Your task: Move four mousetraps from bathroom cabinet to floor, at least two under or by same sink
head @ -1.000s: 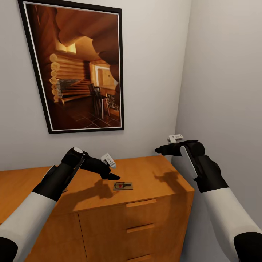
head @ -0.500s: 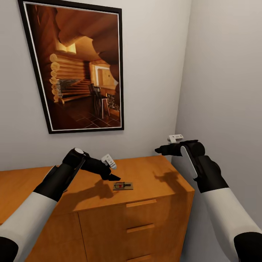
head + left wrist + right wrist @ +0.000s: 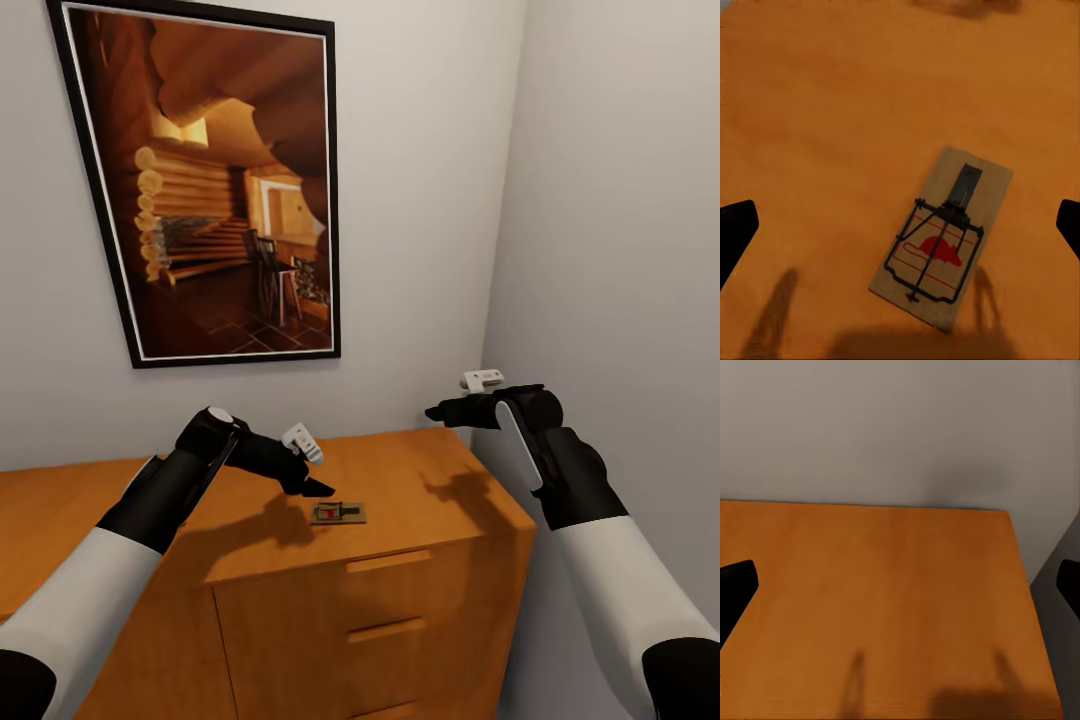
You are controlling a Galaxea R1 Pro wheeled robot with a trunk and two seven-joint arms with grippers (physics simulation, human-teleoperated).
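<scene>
Mousetrap [image 3: 943,246], a flat tan board with dark wire, lies on the smooth orange-brown cabinet [image 3: 420,470] below the wide-spread, empty left hand [image 3: 318,488].

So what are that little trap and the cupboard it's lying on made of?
The mousetrap looks like a pale, matte wooden board with thin dark wire, probably metal, and a red printed mark. The cabinet looks like orange-brown wood with a smooth, faintly satin top; being rendered, it could be veneer.

Left hand [image 3: 318,489] edged right, closer over mousetrap [image 3: 337,514].
</scene>
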